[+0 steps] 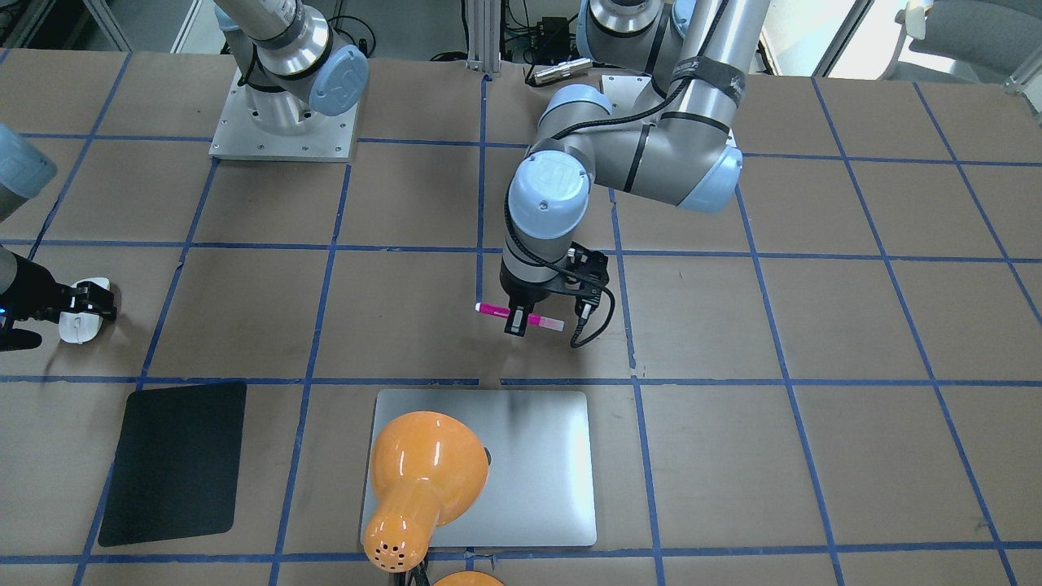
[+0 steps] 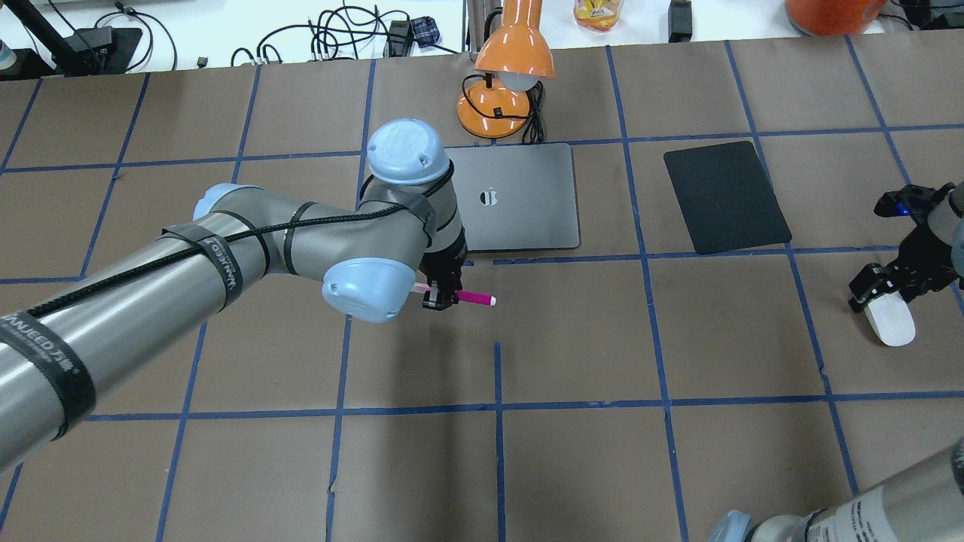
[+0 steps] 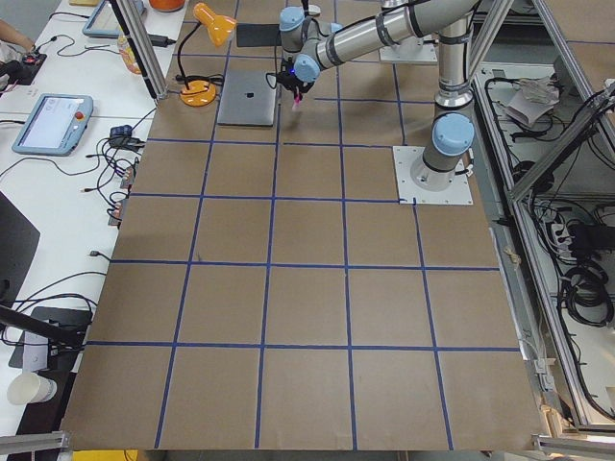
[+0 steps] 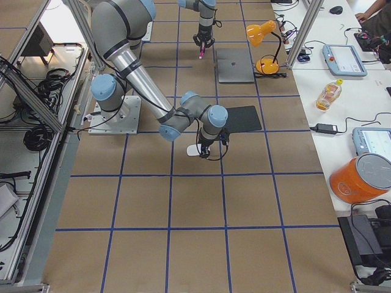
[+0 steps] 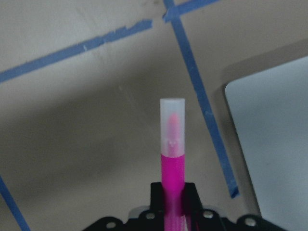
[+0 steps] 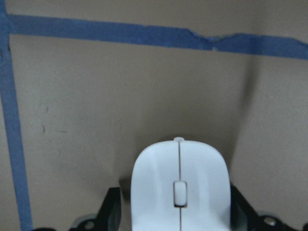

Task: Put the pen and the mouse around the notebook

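Note:
My left gripper (image 1: 516, 319) (image 2: 440, 295) is shut on the magenta pen (image 1: 491, 308) (image 2: 476, 299), holding it level over the table just on the robot's side of the silver notebook (image 1: 533, 464) (image 2: 527, 222). In the left wrist view the pen (image 5: 172, 144) points its pale cap forward, with the notebook's corner (image 5: 274, 144) to the right. Far off at the table's right end, my right gripper (image 1: 88, 299) (image 2: 880, 290) is closing around the white mouse (image 1: 77, 327) (image 2: 892, 322) (image 6: 179, 185).
An orange desk lamp (image 1: 423, 472) (image 2: 504, 83) leans over the notebook's far edge. A black mat (image 1: 175, 464) (image 2: 727, 197) lies between the notebook and the mouse. The right arm's base plate (image 1: 285, 130) sits at the robot's side of the table.

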{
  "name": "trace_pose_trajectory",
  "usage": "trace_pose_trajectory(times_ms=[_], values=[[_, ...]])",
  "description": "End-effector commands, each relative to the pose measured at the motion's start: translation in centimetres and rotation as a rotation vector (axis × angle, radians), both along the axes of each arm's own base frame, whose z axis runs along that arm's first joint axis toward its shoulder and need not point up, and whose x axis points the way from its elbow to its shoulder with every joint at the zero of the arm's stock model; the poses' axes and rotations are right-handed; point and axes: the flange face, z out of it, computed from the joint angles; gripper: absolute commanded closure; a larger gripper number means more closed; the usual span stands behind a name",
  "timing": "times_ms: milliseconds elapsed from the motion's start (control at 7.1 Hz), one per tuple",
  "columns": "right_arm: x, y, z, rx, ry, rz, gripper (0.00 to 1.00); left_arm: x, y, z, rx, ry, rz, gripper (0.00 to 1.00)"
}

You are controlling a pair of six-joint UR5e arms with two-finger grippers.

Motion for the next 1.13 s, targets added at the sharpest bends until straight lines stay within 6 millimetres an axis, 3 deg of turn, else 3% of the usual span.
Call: trace_pose_trajectory(times_ms=[0,141,282,423,704,845,986], values=[[-0.1,-0.1,0.2,-0.005,0.007,0.0,0.4,-4.7,3.0,-3.4,0.06,-0.019,0.032,1.0],[-0.2,-0.2,0.4,-0.007,0.009,0.0,0.44,-5.0,3.2,-3.8,0.068,-0.024,0.041,1.0],[-0.2,-0.2,0.4,-0.002,0.013,0.001,0.49,-5.3,3.3,-4.8,0.09,-0.019,0.052,0.48],[-0.5,-0.2,1.0,0.005,0.04,0.005,0.49,-5.6,2.9,-3.1,0.06,0.006,0.089,0.0],[-0.5,-1.4,4.6,-0.055,0.085,-0.019,0.47,-5.7,0.8,3.6,-0.026,0.062,-0.085,0.0],[1.0,-2.3,4.9,-0.068,0.086,-0.032,0.48,-3.7,-0.6,7.8,-0.045,0.082,-0.255,0.0],[4.1,-4.3,5.3,-0.084,0.098,-0.031,0.48,-1.0,-1.9,11.0,-0.053,0.112,-0.402,0.0]])
